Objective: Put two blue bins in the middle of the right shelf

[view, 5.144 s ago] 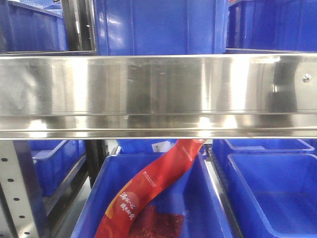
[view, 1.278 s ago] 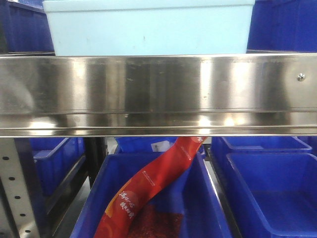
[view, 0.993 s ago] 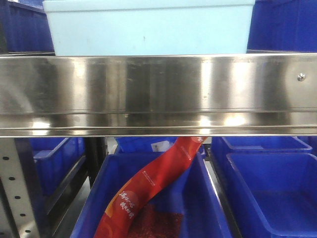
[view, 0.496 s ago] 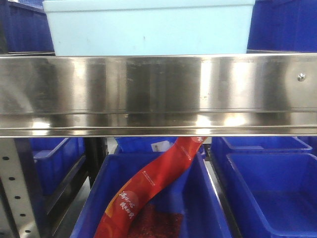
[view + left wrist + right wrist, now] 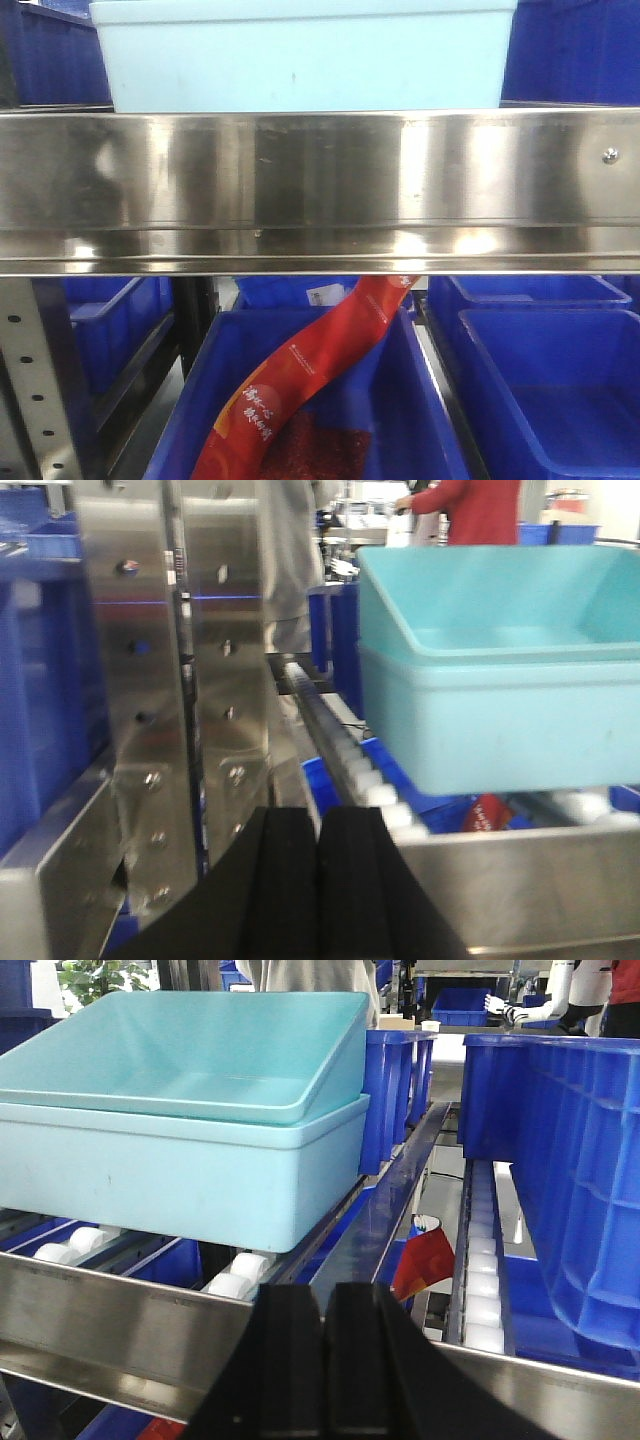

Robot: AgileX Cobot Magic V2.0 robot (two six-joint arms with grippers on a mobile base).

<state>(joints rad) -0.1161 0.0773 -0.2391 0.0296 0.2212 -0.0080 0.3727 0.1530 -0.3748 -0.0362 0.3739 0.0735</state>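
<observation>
- Change noted: five seconds ago a dark blue crate stood behind the front rail (image 5: 320, 180) of the right shelf (image 5: 180, 680). That spot now holds the two blue bins (image 5: 305, 60). Over the last second and more they have barely shifted.
- Position: the pale bins are nested, the upper one tilted inside the lower (image 5: 190, 1175). The lower bin rests on the white roller tracks (image 5: 235, 1278), just behind the steel rail.
- Left gripper (image 5: 318, 880): fingers pressed together, holding nothing. It sits outside the rail, apart from the bins.
- Right gripper (image 5: 325, 1360): also closed flat on itself and empty, in front of the rail.
- Judgement: the bins appear delivered and released. The task looks essentially complete, provided this level is the middle one; the views do not show the whole rack.
- Container contents: the upper pale bin (image 5: 200, 1050) shows a bare interior. What lies in the lower one is hidden by the upper.
- The dark blue bin (image 5: 300, 400) on the level below holds a red packet (image 5: 300, 380), which curves up toward the rail.
- The neighbouring dark bin (image 5: 550, 390) to its right shows nothing inside in the visible part.
- A tall dark blue crate (image 5: 560, 1170) stands to the right of the pale bins on the same level; its contents cannot be seen.
</observation>
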